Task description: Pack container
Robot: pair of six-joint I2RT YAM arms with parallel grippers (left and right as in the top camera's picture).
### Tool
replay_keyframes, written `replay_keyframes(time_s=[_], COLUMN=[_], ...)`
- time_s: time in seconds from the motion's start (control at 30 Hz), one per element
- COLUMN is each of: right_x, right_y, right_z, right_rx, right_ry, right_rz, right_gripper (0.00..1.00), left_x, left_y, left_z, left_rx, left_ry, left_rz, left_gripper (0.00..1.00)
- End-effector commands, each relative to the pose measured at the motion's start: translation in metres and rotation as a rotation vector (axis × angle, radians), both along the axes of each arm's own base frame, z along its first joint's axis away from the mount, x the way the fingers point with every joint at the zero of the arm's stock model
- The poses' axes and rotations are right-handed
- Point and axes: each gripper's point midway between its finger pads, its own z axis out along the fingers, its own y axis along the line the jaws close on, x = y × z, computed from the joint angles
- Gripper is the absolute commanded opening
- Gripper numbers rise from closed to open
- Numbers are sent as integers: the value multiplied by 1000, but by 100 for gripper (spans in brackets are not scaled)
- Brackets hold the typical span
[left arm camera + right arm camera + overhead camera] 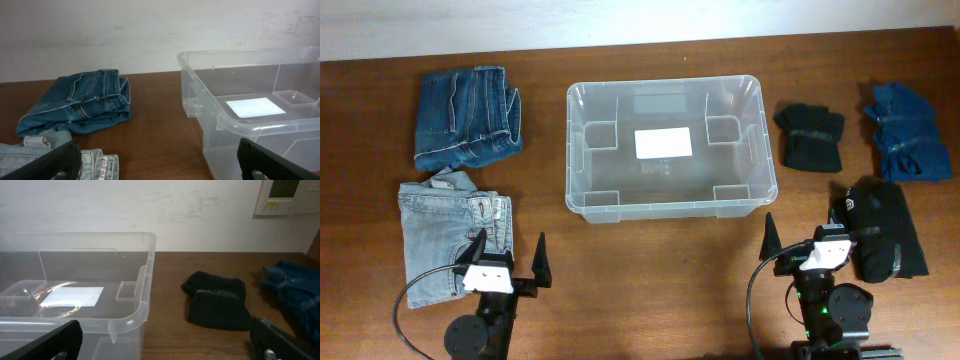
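Note:
The container (665,180), a clear plastic bin with a white label on its base, stands empty at the table's middle. It also shows in the left wrist view (220,119) and the right wrist view (143,305). My left gripper (510,255) is open and empty near the front edge, left of the bin, next to folded light blue jeans (440,225). My right gripper (807,240) is open and empty near the front edge, right of the bin, beside a black garment with a logo (882,228). Both grippers show open in their wrist views, the left (160,167) and the right (165,342).
Folded dark blue jeans (465,115) lie at the back left, also in the left wrist view (80,105). A small black garment (810,135) and a blue garment (905,130) lie at the back right. A wall panel (287,195) hangs behind.

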Motion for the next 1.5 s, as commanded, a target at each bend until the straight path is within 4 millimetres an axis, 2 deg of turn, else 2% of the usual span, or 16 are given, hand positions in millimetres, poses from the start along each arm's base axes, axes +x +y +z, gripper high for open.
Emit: replay_keyframes(time_s=[0.0,0.27,0.4,0.53,0.63,0.87,1.03,1.3,1.47], right_x=[0,0,0,0,0,0,0,0,0], right_y=[-2,-2,-2,-2,-2,-2,-2,-2,-2], right_z=[-2,-2,-2,-2,-2,-2,-2,-2,-2], right_rx=[-4,-4,-4,-4,-4,-4,-3,-3,-4], right_ry=[2,2,2,2,2,2,2,2,2], right_rz=[-8,-8,-8,-8,-8,-8,-8,-8,-8], right_gripper=[98,98,98,98,98,98,98,98,98], left_x=[0,0,1,1,1,1,-1,-2,18], left_y=[0,0,13,14,24,21,-3,1,2], left_z=[-1,-1,0,-3,-4,2,35,85,127], left_rx=[18,19,61,61,65,64,51,27,47], left_ry=[-6,-6,-11,-1,4,-21,-149,-135,-91], left_rz=[-6,-6,72,74,131,115,-17,4,2], left_gripper=[99,99,99,99,99,99,99,99,99])
